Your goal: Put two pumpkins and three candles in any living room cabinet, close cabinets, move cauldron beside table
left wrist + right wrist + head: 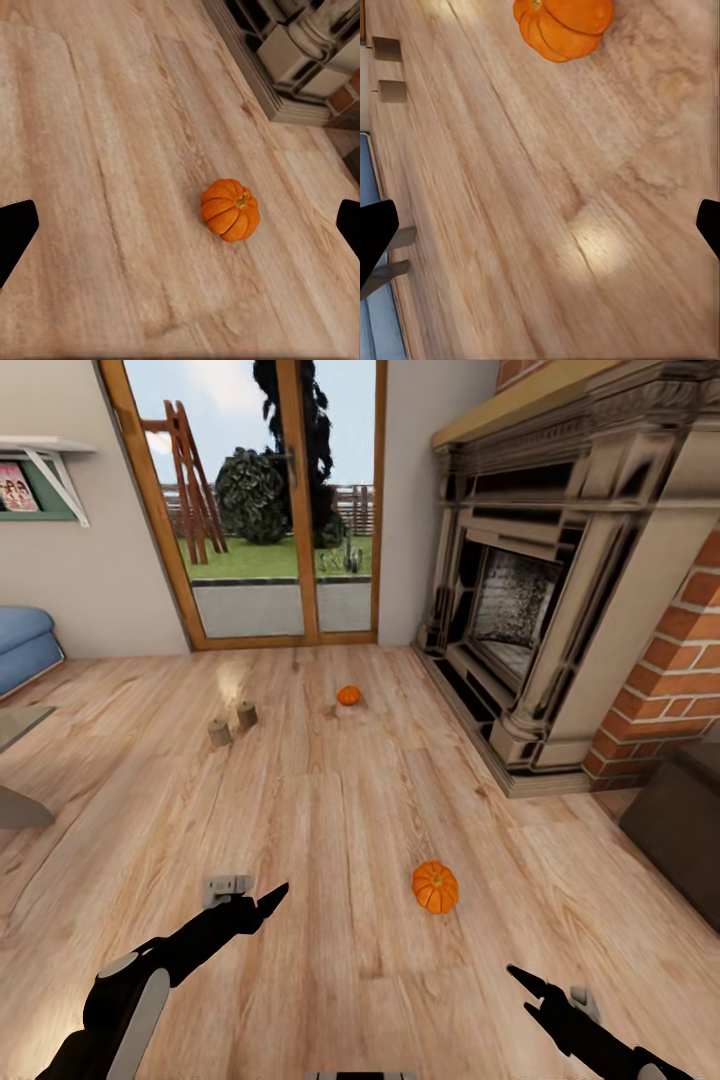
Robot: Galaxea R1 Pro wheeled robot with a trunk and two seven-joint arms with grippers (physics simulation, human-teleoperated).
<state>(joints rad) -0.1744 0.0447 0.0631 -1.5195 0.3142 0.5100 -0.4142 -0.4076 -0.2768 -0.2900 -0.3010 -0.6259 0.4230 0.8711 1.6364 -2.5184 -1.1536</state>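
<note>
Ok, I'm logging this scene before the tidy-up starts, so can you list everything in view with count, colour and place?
near pumpkin: one, orange, on the wood floor ahead of the grippers
far pumpkin: one, orange, on the floor farther off, towards the glass door
candles: two, beige-grey, standing on the floor left of the far pumpkin
fireplace: one, pale stone, at the right wall
brick chimney: red, beside the fireplace
sofa: blue, left edge
glass door: wood-framed, back wall
cabinet: dark brown, right edge
left gripper: black, low over the floor
right gripper: black, low over the floor
</note>
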